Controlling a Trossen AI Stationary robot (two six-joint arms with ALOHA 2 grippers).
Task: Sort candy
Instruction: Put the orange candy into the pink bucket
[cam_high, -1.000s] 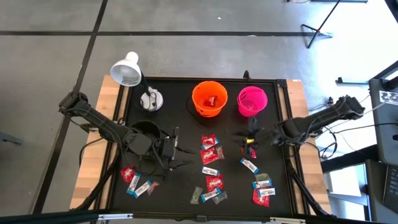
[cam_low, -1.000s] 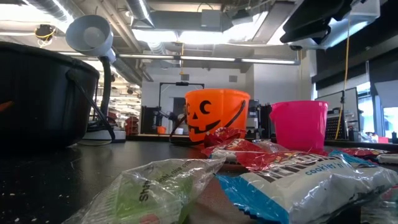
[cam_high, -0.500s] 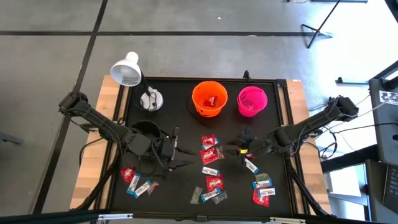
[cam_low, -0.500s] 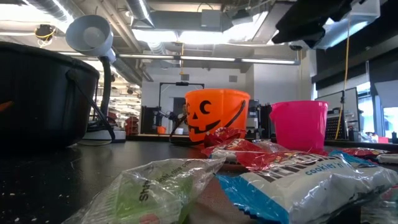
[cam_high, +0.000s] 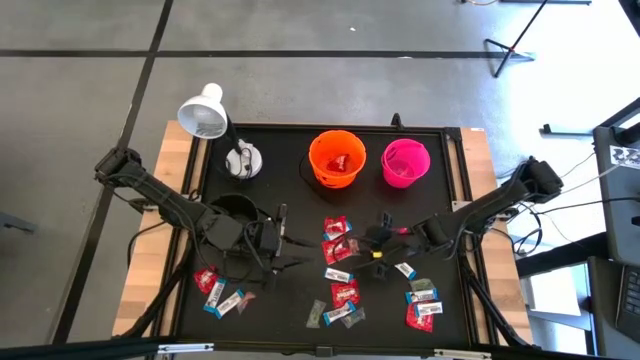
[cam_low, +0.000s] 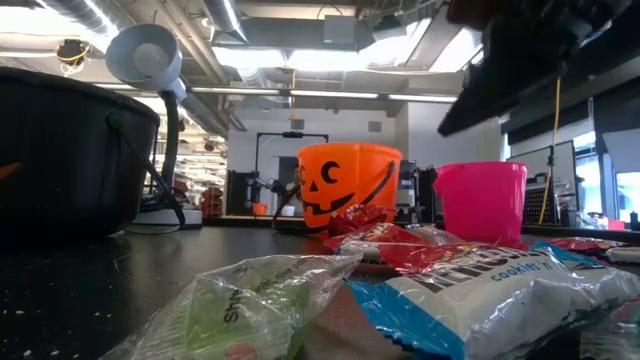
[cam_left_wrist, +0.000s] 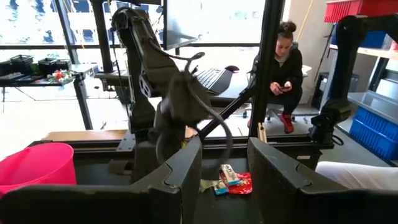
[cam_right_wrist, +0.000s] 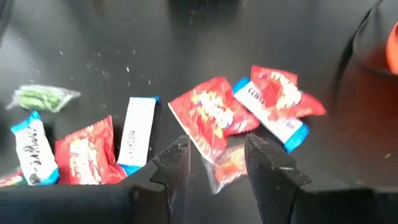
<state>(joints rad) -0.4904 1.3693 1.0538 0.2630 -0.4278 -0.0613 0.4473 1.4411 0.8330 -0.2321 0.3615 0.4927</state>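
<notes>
Wrapped candy lies in loose groups on the black table: a middle group (cam_high: 337, 242), one near the left (cam_high: 220, 292), one near the right (cam_high: 422, 305). My right gripper (cam_high: 366, 242) is open and hovers just over the middle group. In its wrist view (cam_right_wrist: 214, 168) the fingers stand either side of a small orange sweet (cam_right_wrist: 227, 163), beside a red wrapper (cam_right_wrist: 210, 117) and a blue-and-white one (cam_right_wrist: 271, 122). My left gripper (cam_high: 299, 252) waits open left of the middle group; its own view (cam_left_wrist: 224, 177) looks across at the right arm.
An orange bucket (cam_high: 336, 158) and a pink bucket (cam_high: 405, 163) stand at the far side, and a black bucket (cam_high: 236, 209) sits by the left arm. A white lamp (cam_high: 204, 115) stands at the far left corner. A person (cam_left_wrist: 287, 59) sits beyond the table.
My right gripper has swung away from the pink bucket toward the table's left and near side, turning to point left, and has come down over the middle group of candy. The left arm and the candy have stayed put.
</notes>
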